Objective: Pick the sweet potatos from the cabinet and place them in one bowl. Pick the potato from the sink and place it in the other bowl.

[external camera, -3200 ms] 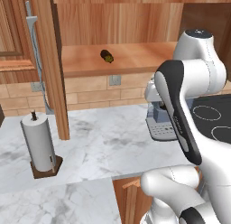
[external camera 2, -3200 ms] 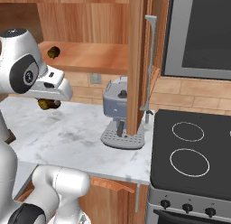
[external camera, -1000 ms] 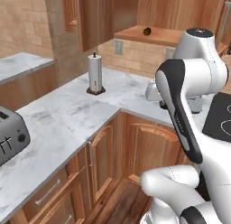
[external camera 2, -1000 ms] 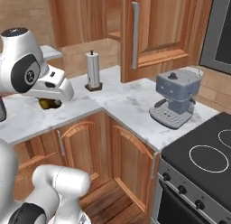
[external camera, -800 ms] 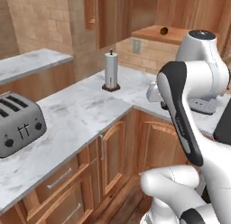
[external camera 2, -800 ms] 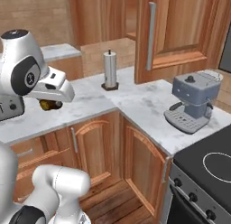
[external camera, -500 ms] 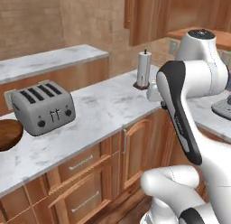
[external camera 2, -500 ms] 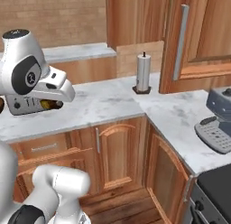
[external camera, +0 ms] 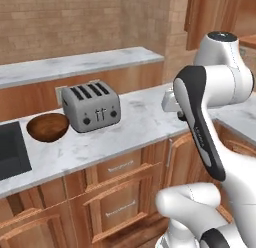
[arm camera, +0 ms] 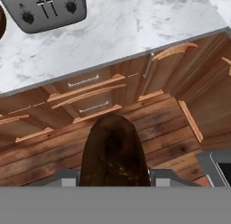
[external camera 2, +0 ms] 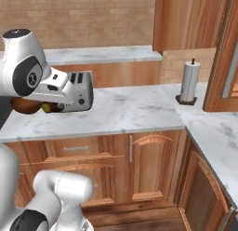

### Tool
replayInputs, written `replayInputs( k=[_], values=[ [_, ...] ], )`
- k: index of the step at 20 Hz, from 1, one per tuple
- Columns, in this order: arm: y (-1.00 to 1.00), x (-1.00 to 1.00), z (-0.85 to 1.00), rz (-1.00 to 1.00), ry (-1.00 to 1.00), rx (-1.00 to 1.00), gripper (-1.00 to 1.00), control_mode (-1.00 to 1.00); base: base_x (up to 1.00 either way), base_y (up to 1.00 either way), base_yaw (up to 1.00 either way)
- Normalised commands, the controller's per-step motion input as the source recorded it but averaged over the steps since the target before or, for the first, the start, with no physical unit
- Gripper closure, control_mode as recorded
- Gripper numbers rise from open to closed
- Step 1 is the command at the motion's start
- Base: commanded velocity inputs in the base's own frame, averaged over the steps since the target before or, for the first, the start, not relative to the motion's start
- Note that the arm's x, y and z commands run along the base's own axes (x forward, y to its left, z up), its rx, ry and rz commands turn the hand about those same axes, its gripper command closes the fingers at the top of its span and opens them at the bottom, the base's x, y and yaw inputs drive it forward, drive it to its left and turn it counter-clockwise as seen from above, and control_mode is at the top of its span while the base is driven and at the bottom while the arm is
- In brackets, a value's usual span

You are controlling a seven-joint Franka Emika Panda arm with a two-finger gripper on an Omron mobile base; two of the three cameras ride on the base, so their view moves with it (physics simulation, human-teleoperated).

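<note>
My gripper (arm camera: 113,179) is shut on a dark olive-brown sweet potato (arm camera: 113,151), which stands between the fingers in the hand view. From the right base camera the sweet potato (external camera 2: 47,107) shows under the white hand, in front of the counter's edge. The reddish-brown bowl (external camera: 47,127) sits on the marble counter, left of the toaster (external camera: 91,105), and the bowl (external camera 2: 22,105) is partly hidden behind my hand. A corner of the black sink (external camera: 10,153) shows at the far left. Part of the wooden cabinet (external camera: 210,14) is at the upper right.
The grey toaster (external camera 2: 82,91) stands just behind my hand. A paper towel holder (external camera 2: 189,82) stands in the counter's corner beside an open wooden door (external camera 2: 228,53). Lower drawers and doors (arm camera: 97,99) and the wood floor lie below my hand.
The base has swung left along the counter, so the whole picture has shifted: coffee machine gone, toaster central, bowl and sink now in sight. The gripper still holds the sweet potato.
</note>
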Motion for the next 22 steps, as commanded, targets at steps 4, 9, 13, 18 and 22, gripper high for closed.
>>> replayInputs(
  k=[4, 9, 13, 18, 22],
  values=[
    [0.0, 0.0, 0.0, 0.0, 0.0, 0.0, 1.0, 1.0, 0.18, 0.83, 0.12],
    [0.0, 0.0, 0.0, 0.0, 0.0, 0.0, 1.0, 1.0, 0.08, 0.84, 0.11],
    [0.0, 0.0, 0.0, 0.0, 0.0, 0.0, 1.0, 1.0, 0.3, 0.56, 0.21],
    [0.0, 0.0, 0.0, 0.0, 0.0, 0.0, 1.0, 1.0, 0.29, 0.03, 0.38],
    [0.0, 0.0, 0.0, 0.0, 0.0, 0.0, 1.0, 1.0, 0.16, 0.01, 0.37]
  ],
)
